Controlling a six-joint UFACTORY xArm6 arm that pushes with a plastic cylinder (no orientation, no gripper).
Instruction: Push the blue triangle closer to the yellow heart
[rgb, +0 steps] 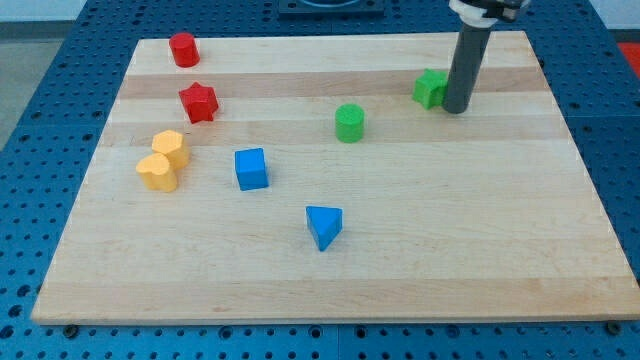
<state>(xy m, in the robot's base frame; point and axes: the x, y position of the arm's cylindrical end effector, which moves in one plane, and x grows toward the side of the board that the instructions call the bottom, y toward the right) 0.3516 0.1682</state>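
Tip: my tip (456, 109), the lower end of the straight dark rod, rests on the board near the view's top right; it has no jaws and grasps nothing, only pressing at the right side of the green star-like block (431, 88), touching or all but touching it.
Task block: blue triangle, a small blue wedge-shaped block (323, 226), lies below the board's centre, towards the view's bottom, well apart from my tip.
Task goal: two yellow blocks sit close together at the view's left; the upper yellow block (169, 147) and the lower yellow block (157, 171) touch or nearly touch, and which of them is the heart I cannot tell for sure.
Between them: blue cube (251, 168) stands just right of the yellow pair, up and to the left of the blue triangle.
Other blocks: red star-shaped block (198, 102) above the yellow pair; red cylinder (183, 49) near the top left corner; green cylinder (349, 123) left of and below the green star-like block.
Surface: pale wooden board (480, 230) lying on a blue perforated table (40, 110).
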